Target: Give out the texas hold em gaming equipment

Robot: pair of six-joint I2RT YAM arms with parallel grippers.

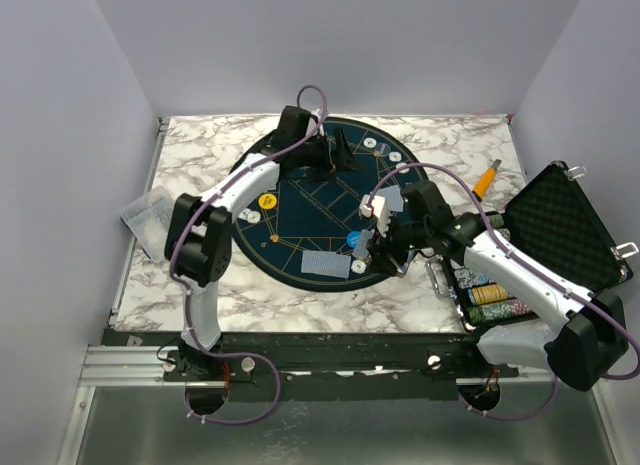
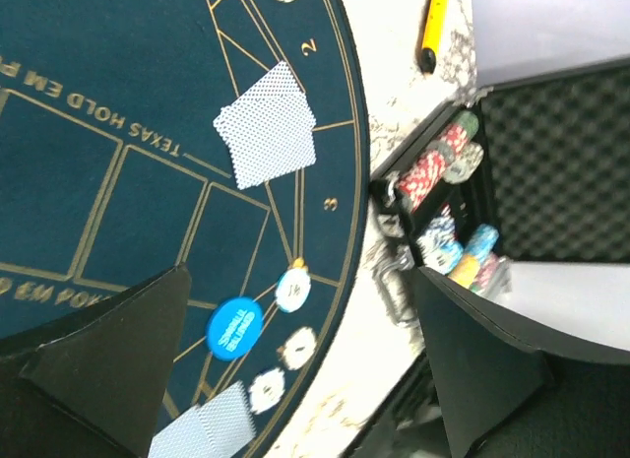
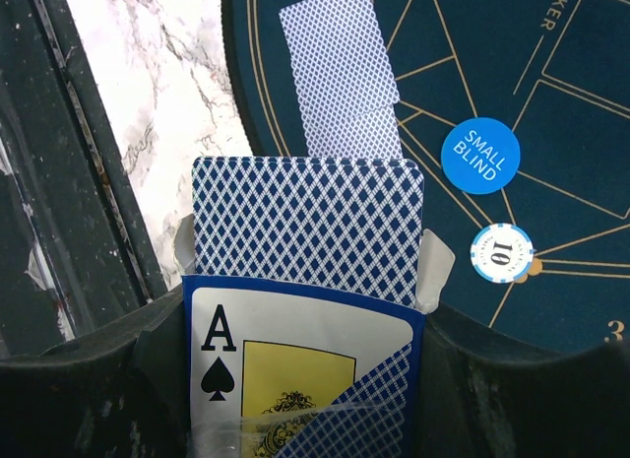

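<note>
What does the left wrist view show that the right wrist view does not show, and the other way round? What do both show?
Only the left wrist view: the open black case with chip stacks inside, and the yellow-orange tool on the marble.

Only the right wrist view: a card box with an ace of spades printed on it, gripped in the right hand, with the deck sticking out of it.

Both: the blue Small Blind disc, a whitish chip beside it, and face-down cards on the dark blue mat.

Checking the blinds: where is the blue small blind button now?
Right wrist view: the blue button lies on the mat, in from its left edge, between face-down cards and a 10 chip.
</note>
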